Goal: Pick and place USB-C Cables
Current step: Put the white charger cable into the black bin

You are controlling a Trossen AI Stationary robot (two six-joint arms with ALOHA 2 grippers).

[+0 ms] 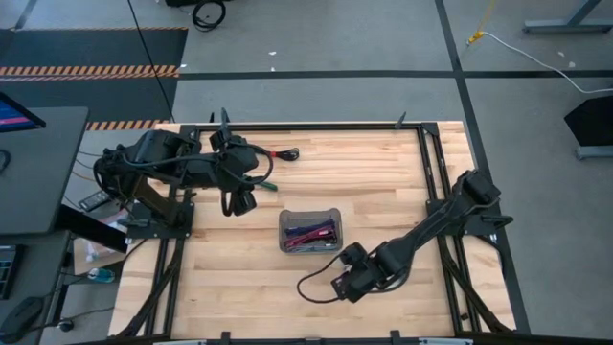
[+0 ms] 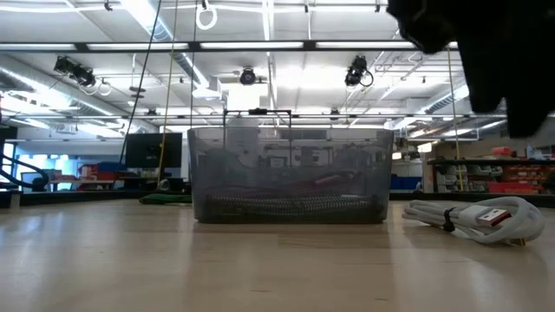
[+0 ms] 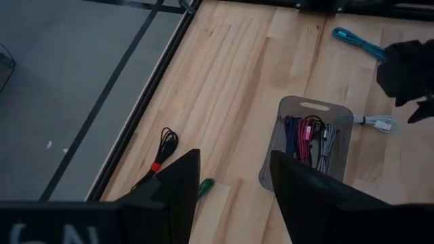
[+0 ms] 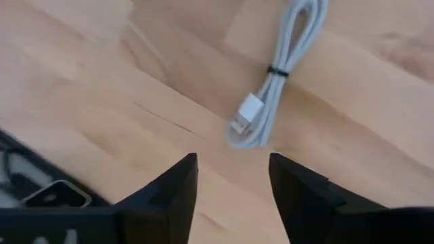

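Right end effector (image 4: 230, 169) hovers low over the bench (image 1: 383, 172), fingers spread apart with bare wood between them and nothing held. Just ahead of it in the right wrist view lies the white cable (image 4: 274, 81), bundled with a dark tie, its plug end pointing toward the fingers. From the low view that same white cable (image 2: 477, 218) rests flat on the wood, beside the tray (image 2: 289, 173) but apart from it, with the dark bulk of the arm hanging above.

Overhead, the right end effector (image 1: 347, 283) sits near the front of the bench, just below the tray's (image 1: 310, 231) corner, a thin black loop curling out to its side (whether that is a cable or robot wiring I cannot tell).

The tray (image 3: 310, 146) already holds several cables (image 3: 306, 139): purple, maroon, grey strands lie lengthwise inside it.

Left end effector (image 3: 230, 183) waits up high at the back-left, fingers wide apart and empty. Below it, the black-red cable (image 3: 159, 159) lies close to the bench edge, and a green cable (image 3: 205, 186) peeks out just beside one finger. Farther off, the teal cable (image 3: 356, 42) lies on the wood near the far edge, and the same white cable (image 3: 378, 123) lies just beside the tray.
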